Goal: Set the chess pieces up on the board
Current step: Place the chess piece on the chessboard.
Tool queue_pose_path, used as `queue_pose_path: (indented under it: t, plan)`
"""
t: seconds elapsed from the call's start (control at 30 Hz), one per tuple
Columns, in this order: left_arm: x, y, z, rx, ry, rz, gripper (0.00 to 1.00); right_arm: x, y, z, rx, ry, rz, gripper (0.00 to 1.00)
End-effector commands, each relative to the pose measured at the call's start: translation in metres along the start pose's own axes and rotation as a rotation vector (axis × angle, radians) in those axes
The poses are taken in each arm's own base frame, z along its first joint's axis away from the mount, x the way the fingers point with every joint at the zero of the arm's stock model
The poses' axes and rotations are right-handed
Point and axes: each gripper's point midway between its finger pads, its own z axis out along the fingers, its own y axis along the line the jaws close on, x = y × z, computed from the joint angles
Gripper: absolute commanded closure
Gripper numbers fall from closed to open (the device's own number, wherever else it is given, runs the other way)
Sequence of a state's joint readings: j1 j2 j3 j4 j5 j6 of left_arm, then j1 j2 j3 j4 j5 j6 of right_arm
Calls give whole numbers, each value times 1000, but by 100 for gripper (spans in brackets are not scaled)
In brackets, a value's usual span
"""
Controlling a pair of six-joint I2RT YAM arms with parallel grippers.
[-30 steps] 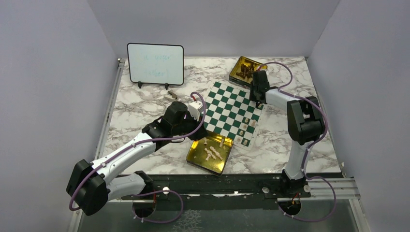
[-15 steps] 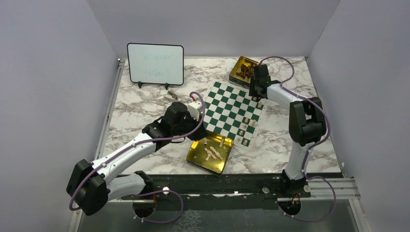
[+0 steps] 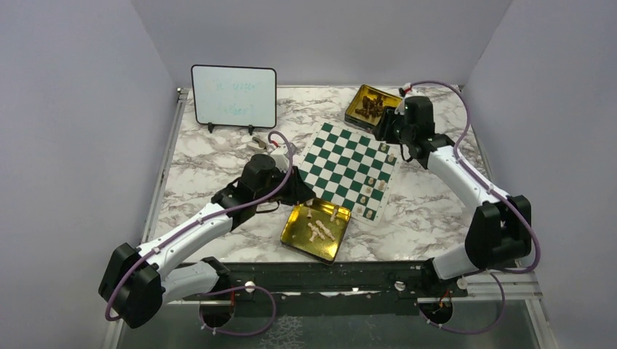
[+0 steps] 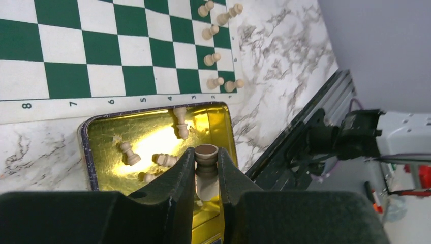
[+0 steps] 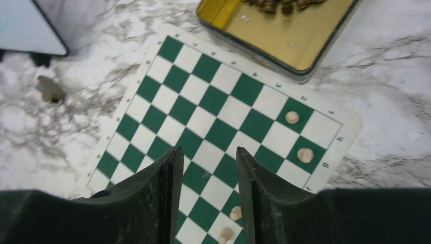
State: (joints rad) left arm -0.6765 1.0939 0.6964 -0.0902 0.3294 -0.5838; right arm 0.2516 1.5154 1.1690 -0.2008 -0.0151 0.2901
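left gripper (image 4: 206,163) closed on a pale piece (image 4: 206,151) above the gold tin (image 4: 104,145) | right gripper (image 5: 208,152) open, empty, over the board (image 5: 203,104) | risk: pale piece (rounded, thinly pinched) may slip or topple the set pieces (image 4: 211,59) at the board's edge

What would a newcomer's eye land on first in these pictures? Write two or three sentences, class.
The green-and-white chessboard in the middle stands out first, with a few pale pieces along one edge. The left gripper pinches a pale chess piece above the near gold tin of loose pale pieces. The right gripper hangs open over the chessboard, near the far gold tin.
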Motion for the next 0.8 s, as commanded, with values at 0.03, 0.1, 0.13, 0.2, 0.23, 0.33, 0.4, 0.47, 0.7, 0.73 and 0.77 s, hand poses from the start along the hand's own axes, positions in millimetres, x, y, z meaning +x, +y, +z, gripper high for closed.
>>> queue_pose_path:
  t: [0.03, 0.1, 0.13, 0.2, 0.23, 0.33, 0.4, 0.47, 0.7, 0.73, 0.77]
  plan:
    - [-32, -19, -4, 91, -138, -185, 85, 8, 61, -32, -284, -44, 35, 53]
    - [-37, -16, -5, 85, -175, -271, 85, 12, 80, -47, -361, -71, 34, 53]
    - [-42, -16, -7, 101, -202, -313, 85, 14, 90, -55, -401, -90, 32, 54]
    - [-47, -16, -9, 133, -240, -405, 85, 23, 110, -70, -479, -114, 23, 54]
    - [-47, -15, -9, 146, -252, -449, 84, 23, 121, -79, -520, -145, 10, 54]
    - [-50, -12, -8, 153, -274, -557, 81, 25, 138, -102, -550, -191, 9, 54]
    - [-52, -10, -7, 145, -282, -573, 80, 25, 143, -113, -559, -201, 20, 53]
    - [-54, -8, -6, 140, -291, -611, 80, 25, 148, -124, -588, -216, 56, 54]
    - [-62, -4, -11, 163, -343, -840, 81, 43, 163, -136, -645, -239, 115, 54]
    - [-63, -3, -12, 164, -352, -859, 81, 46, 167, -136, -654, -230, 116, 54]
    - [-63, -2, -12, 161, -358, -881, 81, 48, 170, -136, -663, -221, 121, 54]
